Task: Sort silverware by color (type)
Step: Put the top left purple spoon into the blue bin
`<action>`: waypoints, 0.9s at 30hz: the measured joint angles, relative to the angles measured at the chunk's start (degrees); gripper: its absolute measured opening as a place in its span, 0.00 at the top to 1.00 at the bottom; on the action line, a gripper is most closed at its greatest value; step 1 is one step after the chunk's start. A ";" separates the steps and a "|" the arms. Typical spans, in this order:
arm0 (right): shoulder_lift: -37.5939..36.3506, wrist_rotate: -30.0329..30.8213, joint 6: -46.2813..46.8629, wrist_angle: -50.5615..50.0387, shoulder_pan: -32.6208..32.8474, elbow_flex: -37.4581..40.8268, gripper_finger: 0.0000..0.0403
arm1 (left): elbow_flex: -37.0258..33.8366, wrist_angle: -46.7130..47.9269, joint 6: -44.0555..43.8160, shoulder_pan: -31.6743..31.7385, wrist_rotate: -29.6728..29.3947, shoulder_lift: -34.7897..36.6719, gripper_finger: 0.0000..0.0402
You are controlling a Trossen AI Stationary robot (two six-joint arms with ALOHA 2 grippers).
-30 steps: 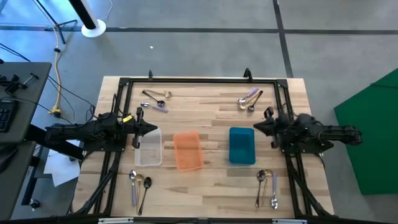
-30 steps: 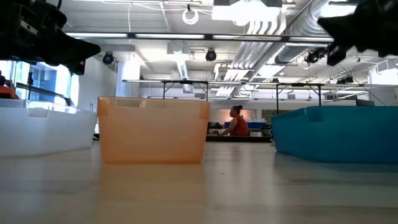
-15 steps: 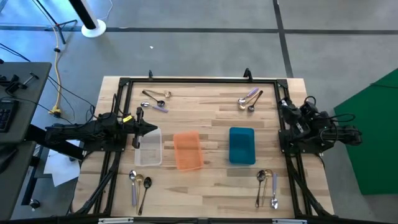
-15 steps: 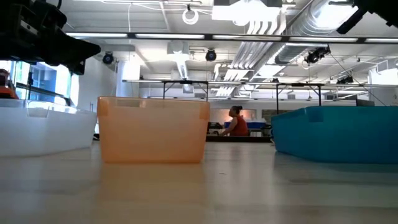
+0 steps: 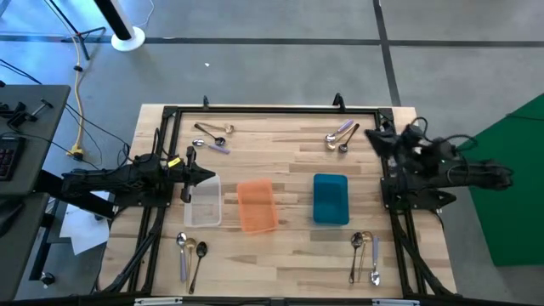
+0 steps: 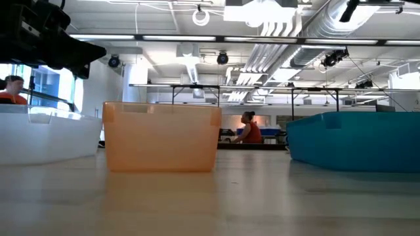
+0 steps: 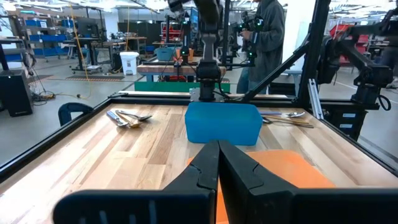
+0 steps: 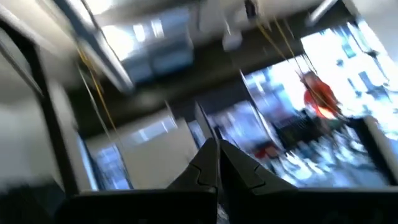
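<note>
Swinging up and away from the pale wooden worktop point(image 5: 289, 183), the right gripper point(image 5: 371, 134) now points toward the far right corner, near the spoon cluster there; a second ago it sat level beside the blue rectangular plastic tray point(image 5: 331, 199). Its fingers are pressed together and hold nothing, and its wrist camera sees only the room beyond. My reading: the arm is only starting its approach, so sorting has not begun.

The left gripper point(image 5: 206, 177) hangs unmoved above the far edge of the clear rectangular plastic tray point(image 5: 203, 204), fingers likewise pinched together and empty.

The slim metal spoons lie in 4 small clusters at the corners: far left point(image 5: 212, 136), far right point(image 5: 341, 136), near left point(image 5: 189, 255), near right point(image 5: 365, 253). The orange rectangular plastic tray point(image 5: 256, 205) stands between the other 2; all 3 look empty.

The black frame rail point(image 5: 272, 110) rings the worktop closely behind the far clusters, leaving little room there; the middle is open.
</note>
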State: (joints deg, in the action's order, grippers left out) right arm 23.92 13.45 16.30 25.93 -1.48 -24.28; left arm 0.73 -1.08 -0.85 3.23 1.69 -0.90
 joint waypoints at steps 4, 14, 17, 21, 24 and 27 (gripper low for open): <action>7.46 -1.24 -2.73 -10.01 0.00 -7.55 1.00 | 0.00 0.00 -0.01 0.00 0.00 0.01 1.00; 16.32 -6.49 -8.65 -16.75 0.02 -13.04 1.00 | 0.00 0.02 0.01 0.01 0.00 -0.01 1.00; 16.60 -7.91 -10.24 -18.15 0.02 -13.04 1.00 | 0.00 0.01 0.01 0.00 0.00 -0.01 1.00; 16.60 -8.11 -8.49 -19.40 0.02 -13.04 1.00 | 0.00 0.00 -0.01 0.01 0.00 -0.01 1.00; 16.60 -8.11 -7.07 -19.43 0.02 -13.04 1.00 | 0.00 0.00 0.01 -0.01 0.00 0.01 1.00; 16.60 -8.11 -6.17 -19.43 0.02 -13.04 1.00 | -0.01 0.01 0.01 -0.01 0.01 0.00 1.00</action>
State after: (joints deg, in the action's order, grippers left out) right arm 40.51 5.34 10.13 6.49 -1.45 -37.32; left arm 0.72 -1.08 -0.85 3.23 1.70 -0.90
